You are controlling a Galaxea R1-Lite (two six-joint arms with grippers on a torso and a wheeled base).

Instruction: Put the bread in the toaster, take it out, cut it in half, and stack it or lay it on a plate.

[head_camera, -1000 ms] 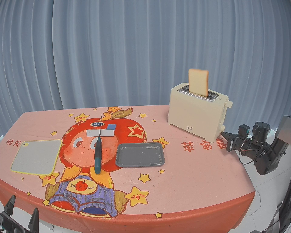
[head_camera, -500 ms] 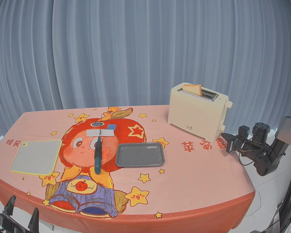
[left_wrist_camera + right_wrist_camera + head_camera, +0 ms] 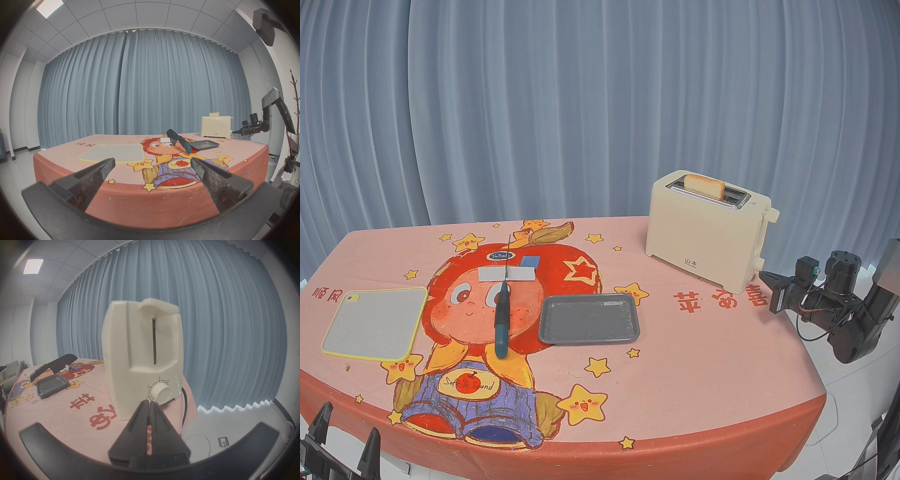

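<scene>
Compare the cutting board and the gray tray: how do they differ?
The cutting board is pale with a yellow border; the tray is dark gray. The cutting board looks flat; the tray has a raised rim. The cutting board lies left of the knife, the tray right of it. Both are rounded rectangles.

A desk [image 3: 675,451] draped in a pink cloth [image 3: 706,369], printed with an apple-headed cartoon figure and yellow stars, stands before a grey-blue pleated curtain [image 3: 550,112]. Left of centre lies a flat white strip [image 3: 489,274], with a small blue block [image 3: 530,261] just beyond it to the right. A ceiling light panel [image 3: 49,6] glows overhead.
</scene>
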